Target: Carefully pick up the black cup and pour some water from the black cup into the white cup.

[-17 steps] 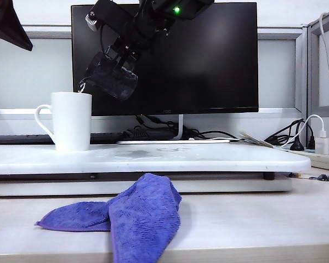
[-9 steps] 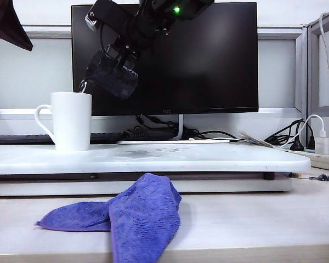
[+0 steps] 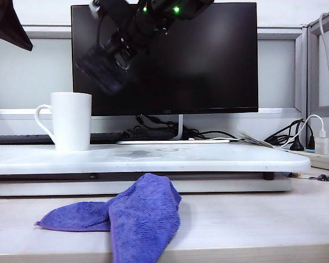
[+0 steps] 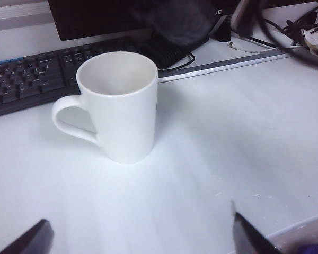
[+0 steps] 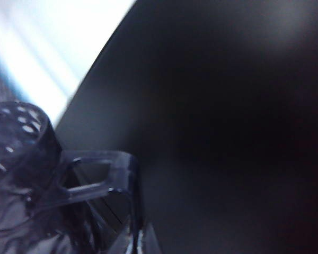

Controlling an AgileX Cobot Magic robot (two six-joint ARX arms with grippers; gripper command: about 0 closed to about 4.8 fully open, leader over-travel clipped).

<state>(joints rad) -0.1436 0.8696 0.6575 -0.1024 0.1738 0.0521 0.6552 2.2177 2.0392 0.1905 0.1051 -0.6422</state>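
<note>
Right hand (image 3: pixel 116 50) up high, in front of the monitor (image 3: pixel 208 60), above and a bit right of the white cup (image 3: pixel 71 120). Clamped on the black cup (image 3: pixel 101 68) by its small side handle (image 5: pixel 93 177); jaws themselves not clear in the wrist view, only the dimpled wall and handle show. Black cup blurred in the ext. view. Long axis tilted, running diagonal from upper left down to lower right; which end is the mouth can't be told through the blur. Cup clear of the white cup's rim, not touching. Water not visible in either view.

White cup upright on the white counter (image 3: pixel 208 156), long axis vertical, mouth up, loop handle (image 3: pixel 42 121) pointing left in the ext. view. Inside looks plain white from the left wrist cam; no fill level readable.

Left hand (image 4: pixel 140 238) high over the counter, near the white cup, fingers (image 4: pixel 252 238) spread wide, gripping nothing.

Purple cloth (image 3: pixel 126 216) crumpled on the lower front surface. Keyboard (image 4: pixel 26 82) behind the white cup.
</note>
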